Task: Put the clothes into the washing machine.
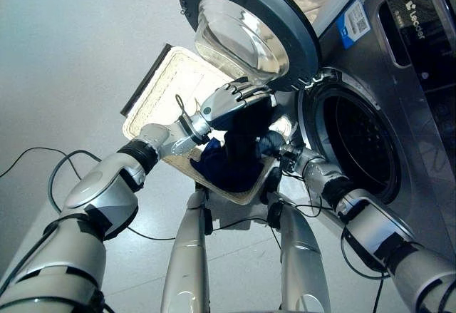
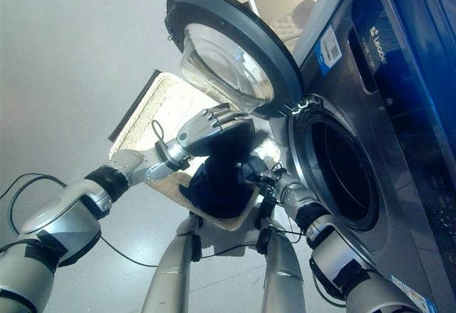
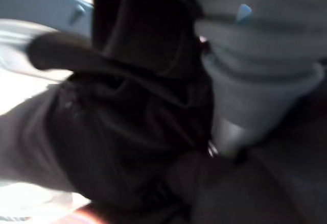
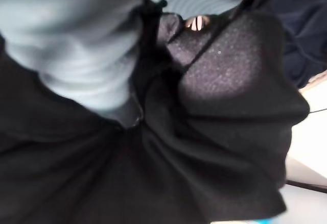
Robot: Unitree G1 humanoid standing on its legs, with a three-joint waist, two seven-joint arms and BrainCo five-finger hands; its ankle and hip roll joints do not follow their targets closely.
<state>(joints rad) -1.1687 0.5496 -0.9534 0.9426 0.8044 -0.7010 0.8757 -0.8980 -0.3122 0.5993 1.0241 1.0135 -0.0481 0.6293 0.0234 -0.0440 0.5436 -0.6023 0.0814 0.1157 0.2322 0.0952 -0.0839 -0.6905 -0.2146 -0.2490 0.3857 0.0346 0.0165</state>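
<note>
My right hand (image 1: 274,144) is buried in the dark garment (image 1: 239,157), grip unclear. My left hand (image 1: 229,100) curls over the garment's top, lifting it above the basket (image 1: 167,85). Beyond, the washer door (image 1: 246,24) stands open beside the drum (image 1: 356,145).

Floor (image 1: 85,49): pale grey, smooth, glossy.

Standing on it:
- Washing machine (image 2: 399,149): dark metallic front-loader, beyond the right hand's fingers (image 1: 274,144). Round door (image 1: 249,24) swung open, above the left hand's fingers (image 1: 242,93); dark drum opening (image 1: 360,149) exposed.
- Laundry basket (image 1: 153,95): pale, rectangular, mesh-walled with a pale rim, just beside the machine's front. Its near end lies beneath the fingers of both hands. Dark blue and black clothes (image 1: 231,160) are heaped in that end, directly under the fingers and rising up to them.
</note>
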